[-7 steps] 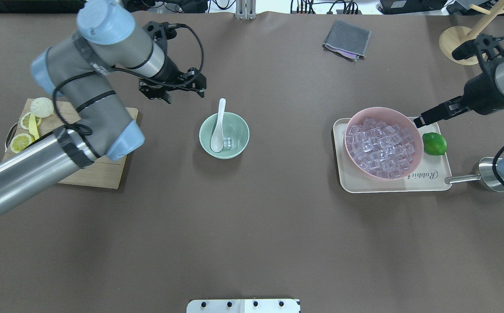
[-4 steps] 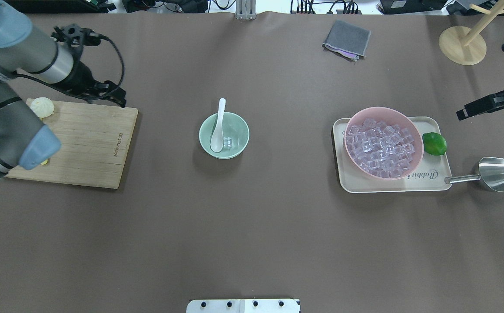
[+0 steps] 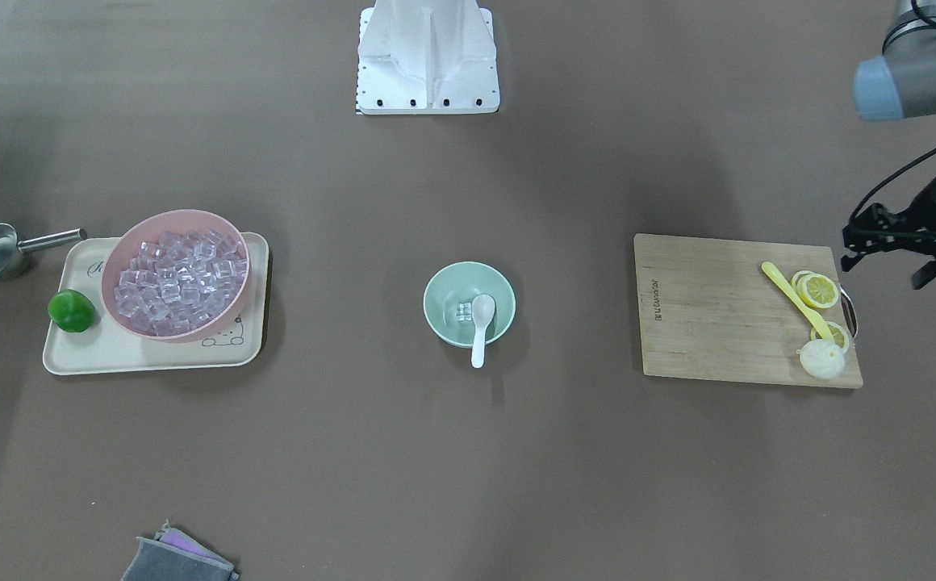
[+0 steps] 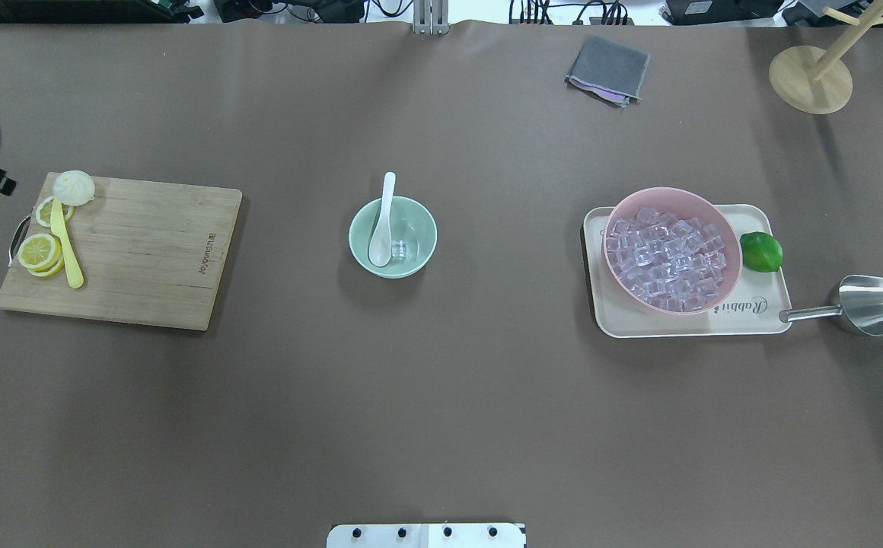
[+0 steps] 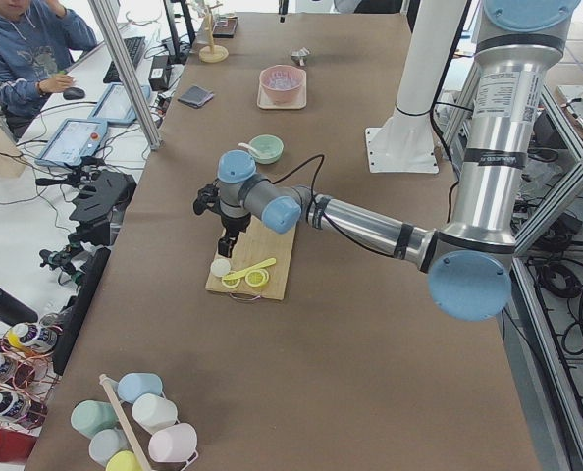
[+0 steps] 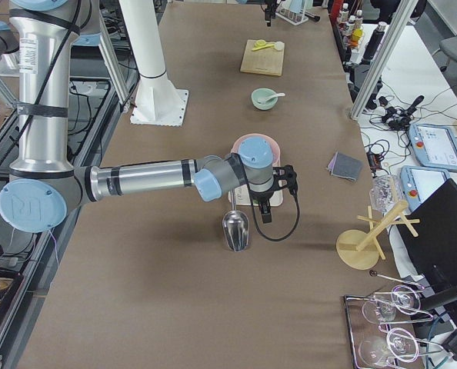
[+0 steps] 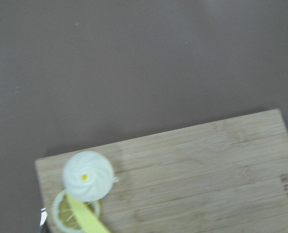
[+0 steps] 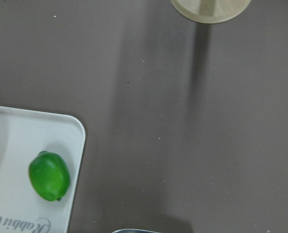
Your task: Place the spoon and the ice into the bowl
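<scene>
The mint-green bowl stands at mid-table and also shows in the front view. The white spoon lies in it, scoop inside and handle over the far rim. A clear ice cube lies in the bowl beside the scoop. My left gripper is open and empty, off the outer end of the cutting board, far from the bowl. My right gripper hangs between the tray and the metal scoop; I cannot tell whether it is open.
A pink bowl full of ice cubes stands on a cream tray with a lime. A metal scoop lies right of the tray. The cutting board holds lemon slices, a yellow utensil and a bun. A grey cloth lies at the back.
Both arms have drawn outward, the left to the left and the right to the right, almost out of the overhead view. Spoon, ice and bowl have not moved.
</scene>
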Motion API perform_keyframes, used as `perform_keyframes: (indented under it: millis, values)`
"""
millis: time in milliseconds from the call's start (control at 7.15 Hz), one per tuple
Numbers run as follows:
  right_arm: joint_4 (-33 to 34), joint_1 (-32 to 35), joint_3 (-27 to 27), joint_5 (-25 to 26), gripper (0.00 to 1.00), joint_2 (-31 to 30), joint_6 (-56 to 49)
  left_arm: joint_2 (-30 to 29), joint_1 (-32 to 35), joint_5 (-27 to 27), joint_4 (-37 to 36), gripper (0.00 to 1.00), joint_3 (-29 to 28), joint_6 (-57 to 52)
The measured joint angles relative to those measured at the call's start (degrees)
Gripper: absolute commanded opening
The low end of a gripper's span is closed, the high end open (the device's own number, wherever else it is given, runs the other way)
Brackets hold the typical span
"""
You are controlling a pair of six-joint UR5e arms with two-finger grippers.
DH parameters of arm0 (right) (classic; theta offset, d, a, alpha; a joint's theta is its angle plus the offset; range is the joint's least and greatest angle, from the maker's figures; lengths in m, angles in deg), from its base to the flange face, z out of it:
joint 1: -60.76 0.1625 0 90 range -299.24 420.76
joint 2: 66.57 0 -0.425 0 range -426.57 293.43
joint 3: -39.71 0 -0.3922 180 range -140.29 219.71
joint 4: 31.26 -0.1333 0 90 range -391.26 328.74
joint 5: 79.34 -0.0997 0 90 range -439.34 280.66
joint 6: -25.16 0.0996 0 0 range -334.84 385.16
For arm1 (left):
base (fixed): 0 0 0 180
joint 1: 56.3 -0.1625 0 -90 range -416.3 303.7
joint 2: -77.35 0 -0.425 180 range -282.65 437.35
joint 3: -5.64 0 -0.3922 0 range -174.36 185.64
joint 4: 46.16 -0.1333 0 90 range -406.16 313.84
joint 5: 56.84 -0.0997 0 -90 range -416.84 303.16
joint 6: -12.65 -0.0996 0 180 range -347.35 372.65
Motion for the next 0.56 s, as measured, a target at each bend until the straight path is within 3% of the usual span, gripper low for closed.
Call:
perform_keyframes:
  millis: [280, 559]
  values:
    - [-0.15, 2.85, -4.41, 0.01, 1.00, -0.18, -4.43, 4.47, 3.72, 1.26, 0.02, 0.98, 0.24, -5.75]
    - [-0.62, 4.52, -5.38, 0.09, 1.00, -1.38, -6.44, 5.81, 4.58, 1.36, 0.18, 0.98, -0.66, -6.50]
